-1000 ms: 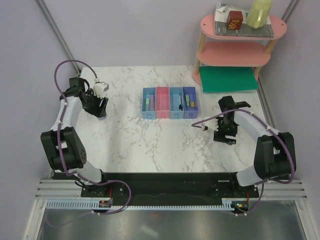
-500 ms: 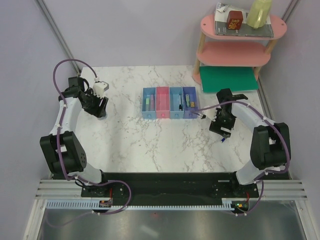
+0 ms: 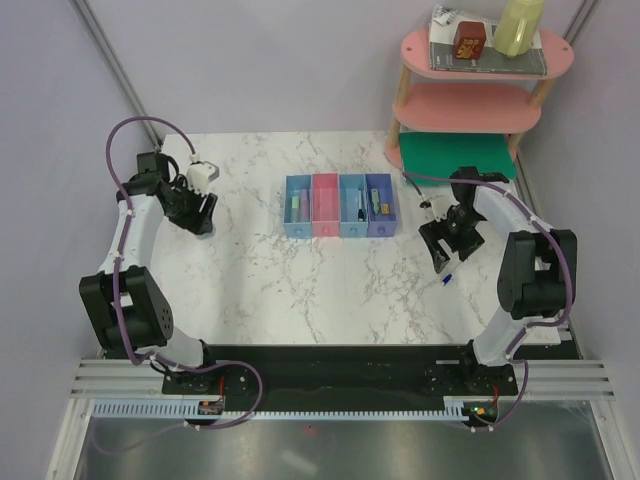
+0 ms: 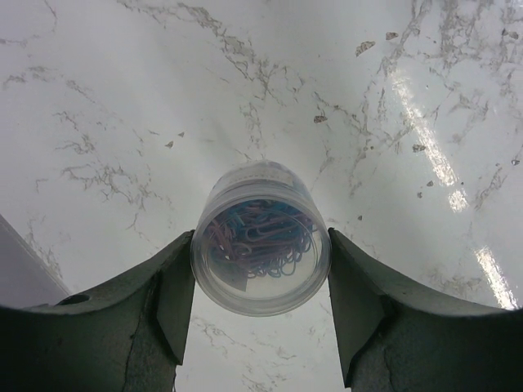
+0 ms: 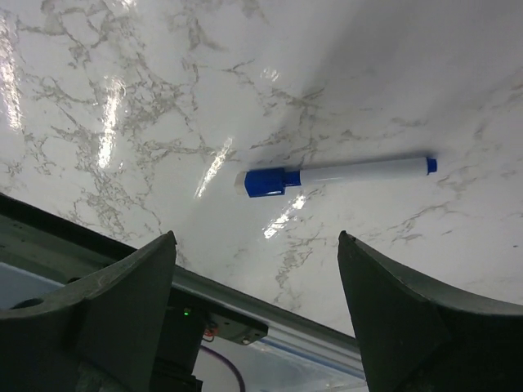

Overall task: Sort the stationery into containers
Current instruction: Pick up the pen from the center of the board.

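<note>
The left gripper point(image 4: 260, 282) is clamping the clear paper-clip tub point(image 4: 260, 237) at far left; the right gripper point(image 5: 255, 261), jaws apart, is hovering over the blue-and-white pen point(image 5: 335, 173).

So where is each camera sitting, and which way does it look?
Top: high behind the bases, looking down on marble table, bins, left arm, right arm.
Left wrist: looks along the left tool, shut on a tub of paper clips.
Right wrist: looks down past the open right tool at a blue-and-white pen.
Shared: top and right wrist both show that pen.
</note>
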Motion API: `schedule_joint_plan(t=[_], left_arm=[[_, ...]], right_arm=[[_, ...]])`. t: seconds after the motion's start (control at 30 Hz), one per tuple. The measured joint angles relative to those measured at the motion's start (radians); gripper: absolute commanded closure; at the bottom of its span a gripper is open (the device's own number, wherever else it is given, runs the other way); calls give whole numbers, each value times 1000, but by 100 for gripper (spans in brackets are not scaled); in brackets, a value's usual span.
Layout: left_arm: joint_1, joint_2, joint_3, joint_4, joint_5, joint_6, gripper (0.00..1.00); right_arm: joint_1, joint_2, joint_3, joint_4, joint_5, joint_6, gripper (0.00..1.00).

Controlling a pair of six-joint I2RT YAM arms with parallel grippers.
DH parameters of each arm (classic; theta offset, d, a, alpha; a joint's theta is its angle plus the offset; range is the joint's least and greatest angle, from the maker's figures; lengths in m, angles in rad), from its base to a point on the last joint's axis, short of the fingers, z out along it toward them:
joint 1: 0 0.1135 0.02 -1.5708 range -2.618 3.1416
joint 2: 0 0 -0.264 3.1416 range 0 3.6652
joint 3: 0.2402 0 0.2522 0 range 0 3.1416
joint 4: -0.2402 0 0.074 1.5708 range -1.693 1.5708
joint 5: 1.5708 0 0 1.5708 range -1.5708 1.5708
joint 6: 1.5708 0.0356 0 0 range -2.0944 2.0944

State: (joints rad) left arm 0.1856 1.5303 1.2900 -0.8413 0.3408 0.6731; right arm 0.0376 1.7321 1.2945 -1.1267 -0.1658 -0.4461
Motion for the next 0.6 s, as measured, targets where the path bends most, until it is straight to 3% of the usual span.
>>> schedule_joint_plan(t=[0.17,0.37,0.47,0.6], left_arm=[[-74,-12,74,-26,1,-3,98],[-334,3,217,-30,1,-26,98],[-473,71,334,-35,7,-42,98],[-561,228,513,-36,9,-58,98]], right_arm=[[-48,60,-33,-44,-36,35,13],[-79,138,-35,-55,-74,68,13],[-80,174,-23,-55,-94,89,13],[-79,199,-7,-40,-109,115,13]])
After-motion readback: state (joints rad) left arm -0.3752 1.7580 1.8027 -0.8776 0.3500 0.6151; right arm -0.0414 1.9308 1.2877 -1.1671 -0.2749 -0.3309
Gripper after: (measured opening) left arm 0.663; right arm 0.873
